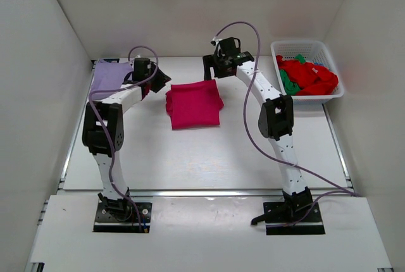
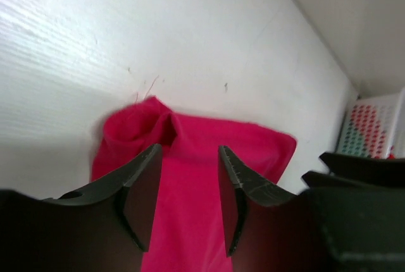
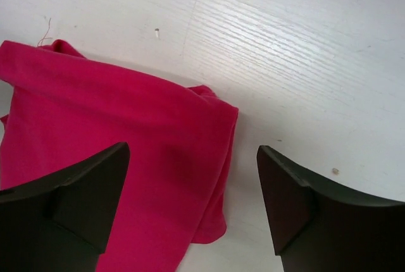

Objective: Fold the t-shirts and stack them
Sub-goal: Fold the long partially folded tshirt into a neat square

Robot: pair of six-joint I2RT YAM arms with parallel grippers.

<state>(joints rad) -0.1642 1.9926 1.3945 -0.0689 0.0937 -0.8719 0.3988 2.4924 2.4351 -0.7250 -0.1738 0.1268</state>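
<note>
Soft matt cloth = magenta shirt [image 1: 193, 104]; table [image 1: 190, 158] matt w/ fine grain; basket [image 1: 304, 49] plastic lattice.

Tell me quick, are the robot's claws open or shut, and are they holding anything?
Left claw: open, holding nothing, just over the pink t-shirt.
Right claw: open wide, holding nothing.

The top external camera is looking down from above and behind the arm bases, from afar, taking in the whole white table [image 1: 190, 158], the folded magenta-pink cloth shirt [image 1: 193, 104] and the white plastic lattice basket [image 1: 297, 43] at far right. The left wrist camera is peering low and close past the left gripper [image 2: 189, 148], across the shirt toward the basket. The right wrist camera is facing nearly straight down past the right gripper [image 3: 193, 150], close on the shirt's edge. All three views are sharing that shirt.
</note>
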